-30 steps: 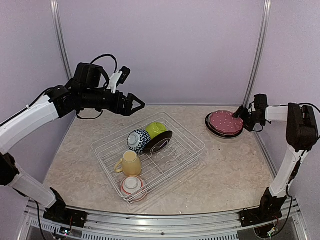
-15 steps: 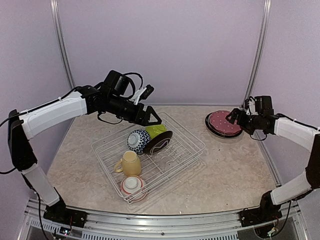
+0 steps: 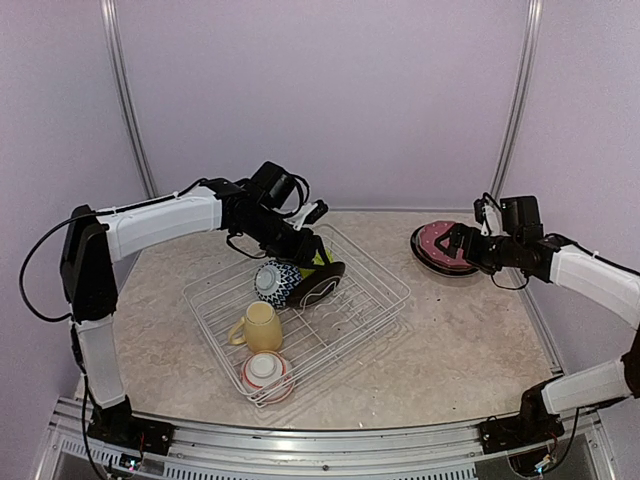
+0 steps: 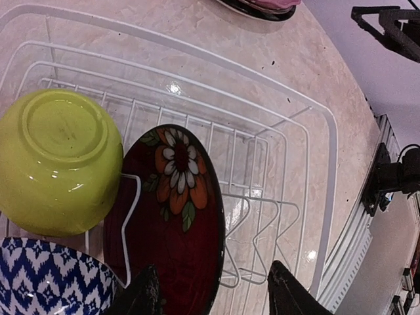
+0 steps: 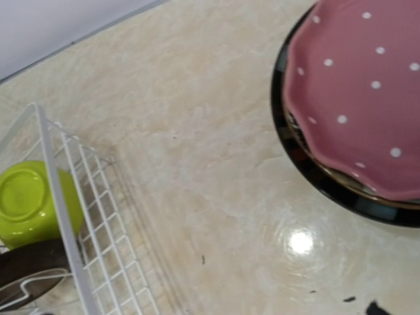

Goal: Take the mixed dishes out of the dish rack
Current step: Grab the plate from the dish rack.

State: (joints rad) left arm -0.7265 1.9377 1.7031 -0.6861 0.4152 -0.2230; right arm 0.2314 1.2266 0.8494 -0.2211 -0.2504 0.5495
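**Left arm lines up on the dark red plate; right arm sits by the unloaded stack**

Top view: the dish rack (image 3: 396, 291) lies at an angle mid-table. It holds a red-white bowl (image 3: 265, 371) at its near end, then a pale yellow mug (image 3: 260, 326), and a blue-patterned bowl (image 3: 271, 280) beside a dark red plate (image 3: 320, 284). The left end effector (image 3: 312, 248) hangs low over the rack's far end, hiding most of the lime green bowl. On the table (image 3: 450, 345) to the far right, a pink dotted plate (image 3: 444, 241) rests on a black plate (image 3: 438, 264), so unloading looks partly done. The right end effector (image 3: 462, 242) is beside that stack, and it is spread.

Left wrist view: the left end effector (image 4: 213, 296) is spread and holds nothing. One finger (image 4: 147, 295) is over the dark red plate (image 4: 174, 216) and the other is past its right edge. The plate leans on edge against a tine, which exposes its rim for pinching. The lime green bowl (image 4: 59, 161) lies upturned, touching the plate's left side, and the blue-patterned bowl (image 4: 46, 282) is nearer the camera. The likely next step is closing on the plate's rim.

Right wrist view: the pink dotted plate (image 5: 367, 98) nests in the black plate (image 5: 328, 189), well apart from the dish rack (image 5: 65, 203). The fingers are not clearly shown.
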